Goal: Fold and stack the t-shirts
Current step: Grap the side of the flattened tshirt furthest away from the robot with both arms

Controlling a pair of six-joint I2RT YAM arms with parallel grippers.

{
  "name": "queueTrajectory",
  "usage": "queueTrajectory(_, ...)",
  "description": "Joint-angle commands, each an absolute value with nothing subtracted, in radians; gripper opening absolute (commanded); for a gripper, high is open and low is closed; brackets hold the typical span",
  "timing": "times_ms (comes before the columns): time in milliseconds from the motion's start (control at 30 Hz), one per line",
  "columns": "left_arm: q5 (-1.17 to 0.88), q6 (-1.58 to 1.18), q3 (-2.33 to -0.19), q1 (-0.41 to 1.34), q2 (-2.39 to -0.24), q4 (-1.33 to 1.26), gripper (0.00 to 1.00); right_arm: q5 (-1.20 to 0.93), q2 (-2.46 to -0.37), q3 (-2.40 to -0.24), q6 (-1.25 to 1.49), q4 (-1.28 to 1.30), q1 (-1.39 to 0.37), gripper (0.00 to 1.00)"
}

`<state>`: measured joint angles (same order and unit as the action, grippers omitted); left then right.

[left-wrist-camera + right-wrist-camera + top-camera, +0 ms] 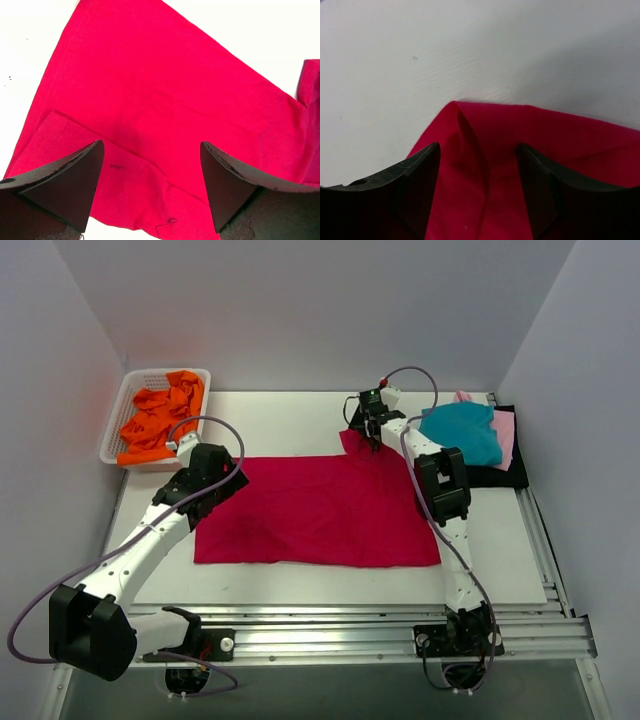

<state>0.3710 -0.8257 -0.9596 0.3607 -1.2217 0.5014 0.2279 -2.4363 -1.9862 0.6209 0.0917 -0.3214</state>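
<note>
Left gripper (152,150) hangs with jaws wide apart over the red shirt (320,510), which lies flat mid-table. Right gripper (479,150), equally spread, straddles a raised fold at the shirt's 1 o'clock corner; contact is unclear. At 2 o'clock, a teal shirt (465,430) and a pink shirt (506,435) largely hide a black shirt (500,476). An orange shirt (160,420) is bunched in the basket (113,425) at 10 o'clock.

A white plastic lattice basket (113,430) sits at the far left corner of the white counter (290,420), close to the left wall (50,360). Silver metal rails (340,638) run along the counter's near edge and right side.
</note>
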Motion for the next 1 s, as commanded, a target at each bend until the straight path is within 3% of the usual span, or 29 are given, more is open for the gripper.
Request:
queueTrajectory(0, 0.36, -0.815, -0.962, 0.35, -1.219, 0.448, 0.86, 0.262, -2.451, -1.988, 0.615, 0.121, -0.304, 0.58)
queueTrajectory(133, 0.354, -0.815, -0.962, 0.344, -1.229, 0.446, 0.86, 0.259, -2.473, -1.99, 0.617, 0.12, -0.296, 0.48)
queueTrajectory(167, 0.356, -0.815, -0.962, 0.342, -1.23, 0.445, 0.86, 0.253, -2.48, -1.988, 0.617, 0.115, -0.292, 0.37)
queueTrajectory(233, 0.356, -0.813, -0.962, 0.337, -1.239, 0.44, 0.86, 0.247, -2.487, -1.988, 0.62, 0.115, -0.287, 0.27)
queueTrajectory(267, 0.356, -0.813, -0.965, 0.328, -1.246, 0.44, 0.86, 0.241, -2.493, -1.985, 0.621, 0.112, -0.284, 0.16)
queueTrajectory(367, 0.341, -0.813, -0.971, 0.295, -1.281, 0.419, 0.86, 0.215, -2.499, -1.976, 0.629, 0.106, -0.275, 0.01)
queueTrajectory(733, 0.275, -0.741, -1.21, 0.109, -1.702, 0.373, 0.84, 0.175, -2.424, -1.822, 0.655, 0.02, -0.265, 0.0)
queueTrajectory(967, 0.235, -0.678, -1.578, 0.078, -2.069, 0.512, 0.78, 0.163, -2.367, -1.773, 0.657, 0.011, -0.256, 0.0)
